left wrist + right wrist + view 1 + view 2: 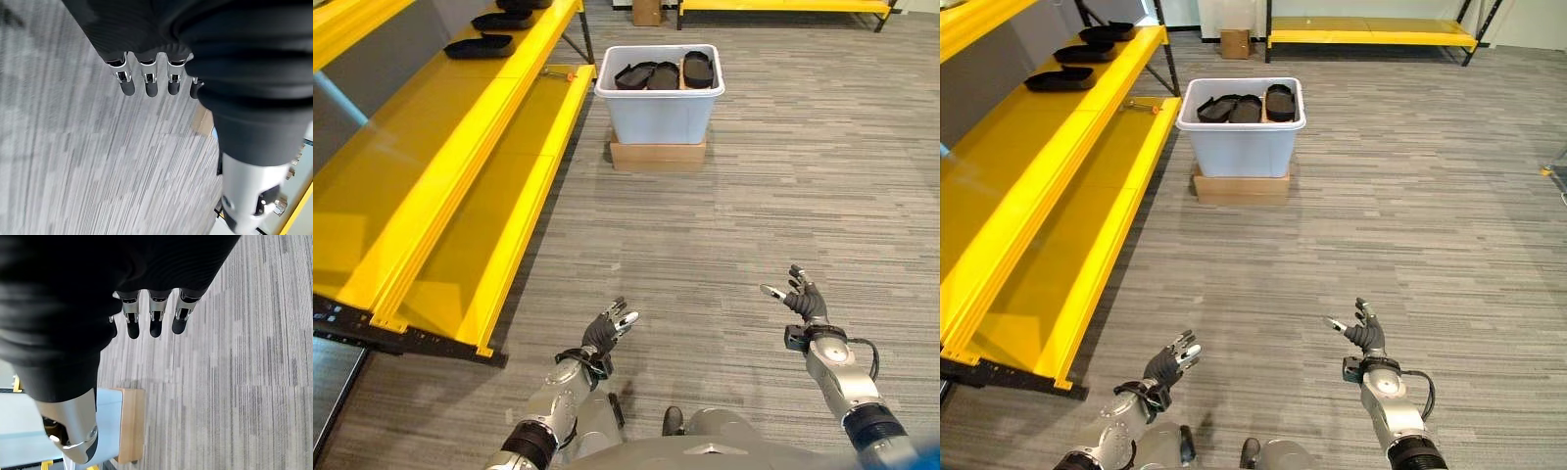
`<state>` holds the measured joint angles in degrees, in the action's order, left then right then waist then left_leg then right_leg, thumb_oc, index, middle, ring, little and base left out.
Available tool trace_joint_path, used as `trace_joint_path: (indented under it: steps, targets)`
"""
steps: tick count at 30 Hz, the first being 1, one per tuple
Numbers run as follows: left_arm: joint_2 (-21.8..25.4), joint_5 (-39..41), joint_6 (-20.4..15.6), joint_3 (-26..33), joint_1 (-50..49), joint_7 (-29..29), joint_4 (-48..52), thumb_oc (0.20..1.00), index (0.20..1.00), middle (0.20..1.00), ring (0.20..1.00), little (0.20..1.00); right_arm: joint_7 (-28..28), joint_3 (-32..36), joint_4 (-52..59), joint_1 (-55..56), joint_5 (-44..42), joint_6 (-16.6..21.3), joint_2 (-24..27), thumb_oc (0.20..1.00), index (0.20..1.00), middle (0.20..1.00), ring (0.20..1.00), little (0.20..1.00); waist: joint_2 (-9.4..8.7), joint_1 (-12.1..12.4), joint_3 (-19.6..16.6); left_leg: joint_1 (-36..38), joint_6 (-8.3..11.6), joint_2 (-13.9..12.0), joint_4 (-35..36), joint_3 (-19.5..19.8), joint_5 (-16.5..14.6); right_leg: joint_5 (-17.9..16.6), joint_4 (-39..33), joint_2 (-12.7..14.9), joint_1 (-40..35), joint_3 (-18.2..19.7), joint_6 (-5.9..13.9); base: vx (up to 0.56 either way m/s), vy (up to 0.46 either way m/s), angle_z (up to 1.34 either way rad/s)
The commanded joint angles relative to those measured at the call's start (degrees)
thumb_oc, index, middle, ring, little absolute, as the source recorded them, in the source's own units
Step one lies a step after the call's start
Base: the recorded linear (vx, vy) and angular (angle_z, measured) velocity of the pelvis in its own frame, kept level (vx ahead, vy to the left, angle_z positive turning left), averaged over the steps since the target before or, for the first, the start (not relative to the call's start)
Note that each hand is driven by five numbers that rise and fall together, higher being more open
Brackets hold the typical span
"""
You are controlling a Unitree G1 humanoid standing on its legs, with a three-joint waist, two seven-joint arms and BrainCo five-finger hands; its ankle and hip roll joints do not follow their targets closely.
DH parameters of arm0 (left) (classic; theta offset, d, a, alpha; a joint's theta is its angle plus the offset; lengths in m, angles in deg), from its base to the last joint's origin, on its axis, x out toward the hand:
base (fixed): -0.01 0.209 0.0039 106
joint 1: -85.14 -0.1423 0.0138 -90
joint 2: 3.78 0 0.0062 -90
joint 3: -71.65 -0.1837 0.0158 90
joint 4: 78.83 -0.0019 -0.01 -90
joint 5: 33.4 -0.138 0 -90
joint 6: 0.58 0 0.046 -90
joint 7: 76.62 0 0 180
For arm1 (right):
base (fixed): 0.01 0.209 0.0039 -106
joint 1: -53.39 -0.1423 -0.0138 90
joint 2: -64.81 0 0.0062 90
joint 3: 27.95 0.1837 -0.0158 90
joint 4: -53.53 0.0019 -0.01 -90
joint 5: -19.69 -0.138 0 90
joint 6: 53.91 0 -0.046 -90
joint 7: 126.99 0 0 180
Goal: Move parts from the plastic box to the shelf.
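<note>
Hands, left hand [604, 333] and right hand [804, 300], are hanging empty with relaxed fingers, well apart from the white plastic box [659, 113] holding black parts [664, 74], probably approaching it.

The plastic box [659, 106] stands on the floor [754, 215] in the upper middle of the frame, resting on a cardboard box [658, 156] beneath it; several parts [664, 74] lie inside it, side by side. The shelf [440, 176] runs along the left side of the frame, from lower left to upper left, its near tiers bare; more parts [480, 45] lie on it at the upper left, left of the box. A second low rack [1371, 32] stretches across the top edge, behind the box; a small carton [1234, 43] sits at the top centre, behind the box too. The left hand [607, 331] hangs at bottom centre-left, the right hand [803, 299] at lower right, both over bare floor, well apart from the box.
</note>
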<state>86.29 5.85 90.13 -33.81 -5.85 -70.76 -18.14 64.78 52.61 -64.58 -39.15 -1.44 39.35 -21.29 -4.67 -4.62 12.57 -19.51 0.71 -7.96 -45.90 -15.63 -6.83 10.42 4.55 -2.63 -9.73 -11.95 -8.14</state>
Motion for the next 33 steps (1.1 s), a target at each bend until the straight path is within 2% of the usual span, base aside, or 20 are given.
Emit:
trace_joint_path:
  steps: [1,2,4,6,8,11,12,16,19,22,23,24,25,26,27,28,29,30,32,33]
  targets:
    - [-1.42,-0.14,-4.15,1.64,1.80,-0.57,1.18,1.000,1.000,1.000,1.000,1.000,-1.38,0.24,3.53,-0.47,1.19,2.59,3.86,1.000,1.000,1.000,1.000,1.000,2.14,0.24,2.41,14.02,1.95,0.33,25.19,-2.51,7.12,-8.06,-3.66,3.42,4.08,0.55,7.57,0.38,0.288,-0.35]
    - [-1.50,-0.52,-4.61,2.06,1.71,-0.75,0.91,1.000,1.000,1.000,1.000,1.000,-1.61,-0.10,3.84,-0.25,1.27,2.50,3.88,1.000,1.000,1.000,1.000,1.000,2.39,0.62,2.48,13.43,2.43,0.87,30.45,-1.37,8.87,-7.93,-3.96,3.36,3.21,1.21,7.84,0.35,0.246,-0.31]
    - [-1.38,-0.84,-5.31,3.02,1.28,-0.98,0.43,1.000,1.000,1.000,1.000,1.000,-2.11,-1.19,4.21,-0.23,0.38,2.28,3.96,1.000,1.000,1.000,1.000,1.000,3.22,1.82,3.05,11.54,3.41,-0.25,40.83,1.80,15.46,-7.77,-3.88,2.68,1.79,3.06,7.60,0.31,0.196,-0.23]
    - [-1.37,-2.68,-7.57,4.27,1.04,-3.25,-0.21,1.000,1.000,1.000,1.000,1.000,-5.47,-2.13,4.62,-0.19,-0.67,1.25,4.02,1.000,1.000,1.000,1.000,1.000,3.52,2.40,3.85,9.85,3.95,-1.62,42.98,4.01,17.12,-6.65,-2.75,2.91,0.59,4.44,7.52,0.31,0.219,-0.28]
    - [-1.47,-2.06,-11.24,6.33,1.31,-6.07,-1.05,1.000,1.000,1.000,1.000,1.000,-8.81,-5.12,5.43,-1.07,1.68,3.68,3.73,1.000,1.000,1.000,1.000,1.000,3.91,3.00,4.02,9.85,3.82,-2.21,42.30,4.33,15.96,-4.60,-0.44,4.34,0.59,4.13,7.78,0.33,0.343,-0.95]
    - [-1.72,-2.86,-13.11,7.81,1.65,-10.55,-2.08,1.000,1.000,1.000,1.000,1.000,-9.08,-6.62,7.36,-0.56,0.22,2.97,2.52,1.000,1.000,1.000,1.000,1.000,4.08,3.43,3.66,11.57,2.81,-1.60,39.13,3.00,12.25,-1.89,3.06,6.10,-0.04,1.28,8.25,0.40,0.358,-0.99]
    - [-1.95,-3.73,-14.37,8.32,1.76,-12.68,-2.72,1.000,1.000,1.000,1.000,1.000,-9.66,-7.41,8.03,-0.47,0.07,2.75,1.75,1.000,1.000,1.000,1.000,1.000,3.85,3.77,3.16,13.03,1.86,-0.18,37.93,2.79,9.93,-1.66,3.86,7.22,-0.35,0.33,8.93,0.27,0.271,-0.82]
    - [-1.71,-6.69,-14.07,8.51,1.81,-13.09,-2.53,1.000,1.000,1.000,1.000,1.000,-9.49,-8.60,8.42,-0.58,1.46,3.14,0.51,1.000,1.000,1.000,1.000,1.000,3.87,4.64,2.51,15.49,0.36,2.52,39.41,4.15,8.51,-1.54,5.68,8.27,0.16,0.10,10.15,0.25,0.259,0.10]
    - [-0.71,-8.28,-12.09,8.08,2.22,-12.97,-2.12,1.000,1.000,1.000,1.000,1.000,-7.73,-9.27,8.45,-1.68,0.98,3.51,-0.64,1.000,1.000,1.000,1.000,1.000,3.76,5.71,1.64,16.62,-1.50,4.92,40.71,5.30,7.06,-1.51,8.00,8.95,1.16,0.50,11.24,0.19,0.244,0.23]
    - [0.42,-9.99,-10.77,7.38,2.72,-13.10,-2.59,1.000,1.000,1.000,1.000,1.000,-7.10,-9.44,9.32,-3.06,1.26,5.51,-1.31,1.000,1.000,1.000,1.000,1.000,3.10,6.65,0.79,16.64,-4.13,7.87,41.14,5.43,5.11,-3.77,14.02,9.57,2.77,0.92,12.68,0.16,0.290,0.38]
    - [0.79,-9.73,-9.28,7.30,3.23,-13.33,-2.87,1.000,1.000,1.000,1.000,1.000,-5.79,-9.35,10.57,-3.68,0.73,5.28,-1.31,1.000,1.000,1.000,1.000,1.000,2.59,7.09,0.28,16.75,-5.78,9.73,41.33,5.33,4.13,-6.14,19.68,10.02,3.62,0.54,13.64,0.23,0.413,0.14]
    - [0.77,-11.11,-8.60,7.11,3.43,-12.63,-3.67,1.000,1.000,1.000,1.000,1.000,-4.16,-9.47,10.59,-4.28,0.47,5.23,-1.53,1.000,1.000,1.000,1.000,1.000,2.63,7.79,0.07,17.58,-7.02,10.90,41.71,5.03,3.41,-9.37,27.44,12.05,4.95,-0.96,14.21,0.34,0.474,0.04]
    - [0.50,-10.00,-8.06,6.68,3.14,-11.48,-4.43,1.000,1.000,1.000,1.000,1.000,-3.68,-9.31,9.86,-4.74,-0.10,4.64,-1.77,1.000,1.000,1.000,1.000,1.000,2.66,8.23,0.22,19.20,-7.64,11.98,41.76,5.11,1.81,-9.95,34.36,14.54,6.41,-1.47,14.97,0.33,0.376,-0.02]
    - [-0.24,-5.13,-7.52,6.97,2.71,-10.87,-4.51,1.000,1.000,1.000,1.000,1.000,-3.80,-9.24,9.36,-5.26,-1.28,4.49,-1.97,1.000,1.000,1.000,1.000,1.000,3.18,8.36,0.51,20.56,-7.91,11.89,42.02,4.77,1.28,-10.47,36.58,15.25,8.64,-1.64,14.87,0.23,0.214,-0.34]
    - [-0.24,-5.10,-7.52,6.97,2.72,-10.86,-4.52,1.000,1.000,1.000,1.000,1.000,-3.80,-9.24,9.35,-5.27,-1.29,4.49,-1.96,1.000,1.000,1.000,1.000,1.000,3.18,8.38,0.51,20.56,-7.91,11.89,42.03,4.74,1.28,-10.46,36.61,15.26,8.67,-1.60,14.87,0.22,0.057,-0.27]
    - [-1.58,-1.42,-8.95,8.99,2.01,-10.14,-3.71,1.000,1.000,1.000,1.000,1.000,-5.07,-8.78,11.61,-5.33,-0.74,4.20,-1.69,1.000,1.000,1.000,1.000,1.000,3.79,6.29,1.60,23.38,-6.98,11.06,43.25,5.04,1.72,-7.76,24.65,8.25,13.36,-2.51,13.18,0.32,-0.067,-0.54]
    - [-1.60,-2.39,-8.10,9.03,2.15,-9.33,-2.02,1.000,1.000,1.000,1.000,1.000,-6.39,-7.93,12.95,-4.89,-0.87,3.73,-1.36,1.000,1.000,1.000,1.000,1.000,3.03,5.25,2.10,25.75,-6.35,11.61,44.08,5.54,0.21,-9.40,12.97,7.52,15.26,-3.03,14.04,0.49,-0.141,-0.11]
    - [-1.59,-1.44,-7.73,8.24,2.13,-8.05,-0.79,1.000,1.000,1.000,1.000,1.000,-6.91,-7.18,14.14,-3.92,0.82,4.22,-0.52,1.000,1.000,1.000,1.000,1.000,2.44,3.36,2.97,27.90,-6.11,12.22,44.95,6.80,-0.33,-16.45,2.52,7.11,19.06,-0.53,15.35,0.46,-0.153,-0.07]
    - [-1.57,-0.97,-7.86,7.16,1.89,-8.13,-0.67,1.000,1.000,1.000,1.000,1.000,-7.22,-6.06,14.74,-2.58,0.86,3.90,-0.28,1.000,1.000,1.000,1.000,1.000,2.60,1.63,3.49,29.87,-6.29,12.50,45.59,10.04,-1.22,-20.03,-3.34,7.26,23.05,4.15,16.92,0.41,-0.129,0.90]
    - [-1.52,-1.60,-8.58,6.53,1.65,-7.62,-1.07,1.000,1.000,1.000,1.000,1.000,-7.10,-5.68,14.94,-1.96,1.22,3.90,-0.42,1.000,1.000,1.000,1.000,1.000,2.61,1.05,3.75,30.76,-6.28,12.56,45.66,11.03,-1.78,-21.03,-5.04,7.48,24.73,5.15,17.39,0.39,-0.110,1.46]
